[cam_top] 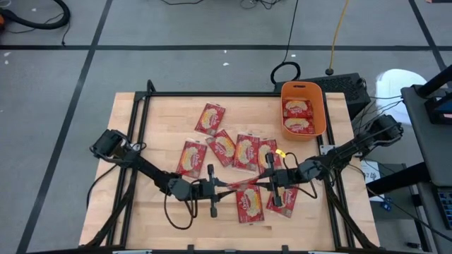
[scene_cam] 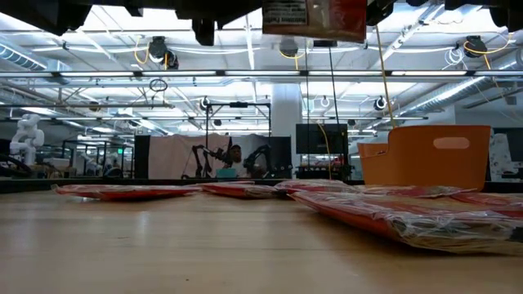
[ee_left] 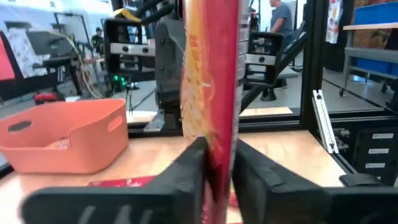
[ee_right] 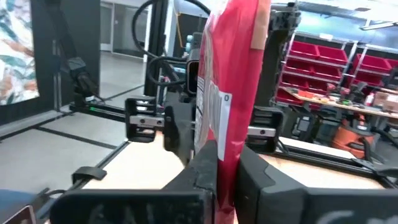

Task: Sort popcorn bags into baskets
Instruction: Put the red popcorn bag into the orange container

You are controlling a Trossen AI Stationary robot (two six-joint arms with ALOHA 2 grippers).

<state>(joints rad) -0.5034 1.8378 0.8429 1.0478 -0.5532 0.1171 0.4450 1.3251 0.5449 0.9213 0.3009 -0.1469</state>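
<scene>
While both arms meet over table's near middle, you see left gripper and right gripper each clamped on same red popcorn bag, held edge-up between them, clear of wood. Other bags lie flat, scattered mid-table. Orange basket sits at far right corner, two bags inside.
</scene>
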